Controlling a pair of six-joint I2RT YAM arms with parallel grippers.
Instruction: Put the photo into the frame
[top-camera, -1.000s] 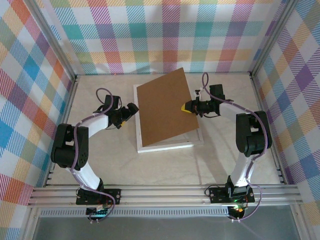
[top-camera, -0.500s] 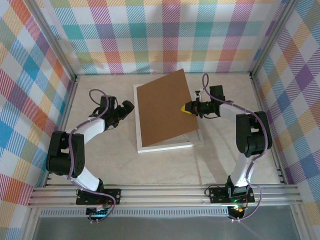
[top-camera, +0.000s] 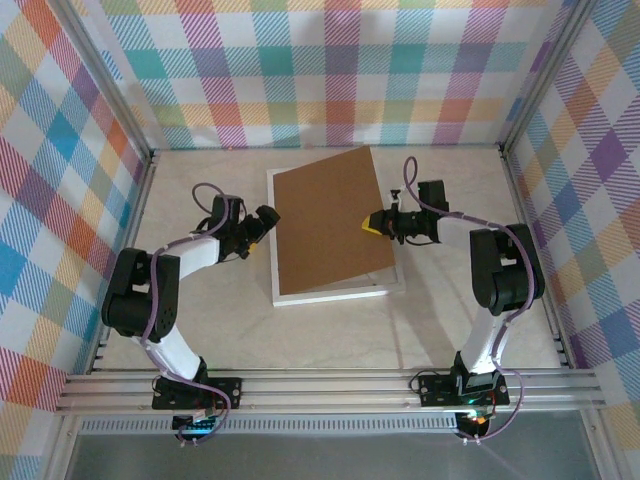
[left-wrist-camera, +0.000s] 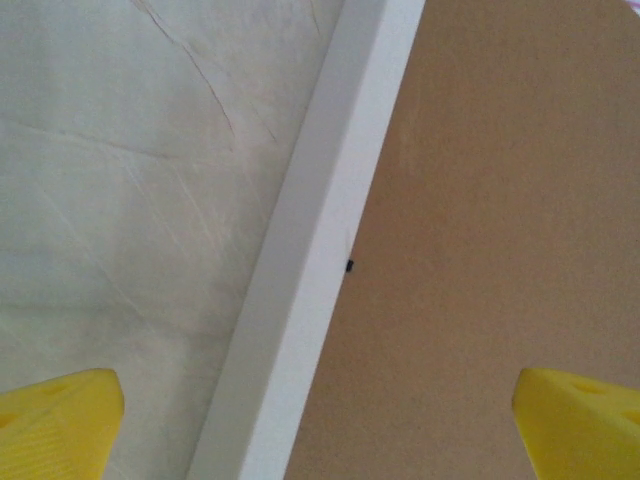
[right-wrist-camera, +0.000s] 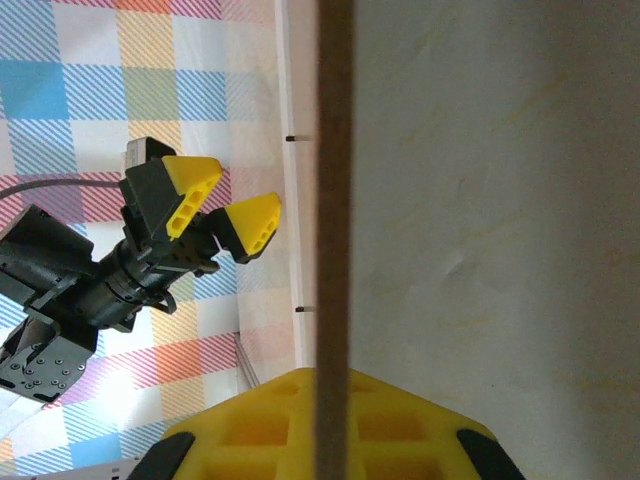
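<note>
1. Lying flat at picture centre on the desk (top-camera: 200, 320): frame (top-camera: 330, 293), its white border showing at left and bottom.
2. Brown board (top-camera: 330, 220), skewed across the frame.
3. Right gripper (top-camera: 372, 224), clenched on the board's right edge.
4. Left gripper (top-camera: 262, 222), released, jaws wide, at the frame's left edge.
</note>
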